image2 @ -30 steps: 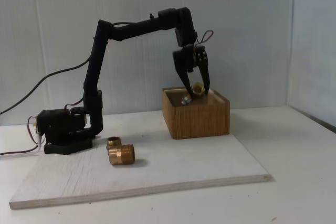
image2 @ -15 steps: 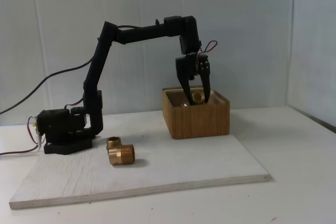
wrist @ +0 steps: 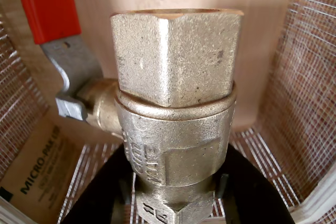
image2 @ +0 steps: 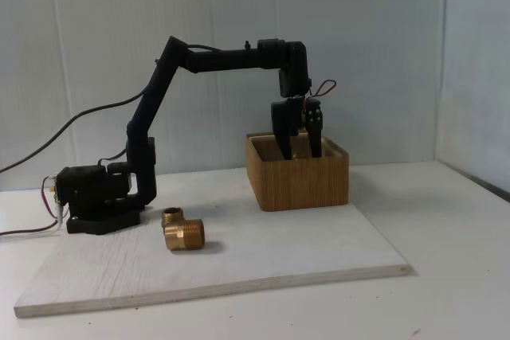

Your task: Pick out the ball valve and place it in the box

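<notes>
So the ball valve [wrist: 173,124], a chunky brass body with a hex end, a silver stem and a flat red lever handle, sits right up against the wrist camera. Its hex end points up in that view and the lever goes off to the upper left. Around it you can see the ribbed inner walls and pale floor of the box [wrist: 310,103], so the valve is down inside it. Whether it's touching the floor I can't tell. There's also a brown card with "MICRO-PAK" printed on it [wrist: 37,177] lying in the lower left corner of the box.

The black two-finger gripper [image2: 300,155] has its dark fingers [wrist: 252,192] on either side of the lower part of the valve, clamped on it as far as I can see. In the fixed view the fingertips are dipped below the rim of the square light-brown wooden box [image2: 299,181], and the valve itself is mostly hidden behind the wall, with a bit of brass showing between the fingers.

Further out, a brass threaded elbow fitting [image2: 182,230] lies on the pale wooden board [image2: 263,256], near the arm's black base [image2: 96,197] and well apart from the box.
</notes>
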Tool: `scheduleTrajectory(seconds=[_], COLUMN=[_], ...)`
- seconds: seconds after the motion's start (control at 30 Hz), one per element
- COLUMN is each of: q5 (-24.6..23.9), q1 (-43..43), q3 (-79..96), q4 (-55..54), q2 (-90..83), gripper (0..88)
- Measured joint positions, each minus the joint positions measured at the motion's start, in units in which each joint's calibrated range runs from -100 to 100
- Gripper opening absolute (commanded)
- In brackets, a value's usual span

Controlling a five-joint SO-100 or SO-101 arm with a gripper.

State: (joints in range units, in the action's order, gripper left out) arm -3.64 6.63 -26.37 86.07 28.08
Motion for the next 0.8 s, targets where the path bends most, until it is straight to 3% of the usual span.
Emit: scheduleTrajectory(seconds=[0.8], q5=[-0.15], q1=[2.89], q3=[1.09], q4=[0.00], q2=[0.00], gripper=[0.9])
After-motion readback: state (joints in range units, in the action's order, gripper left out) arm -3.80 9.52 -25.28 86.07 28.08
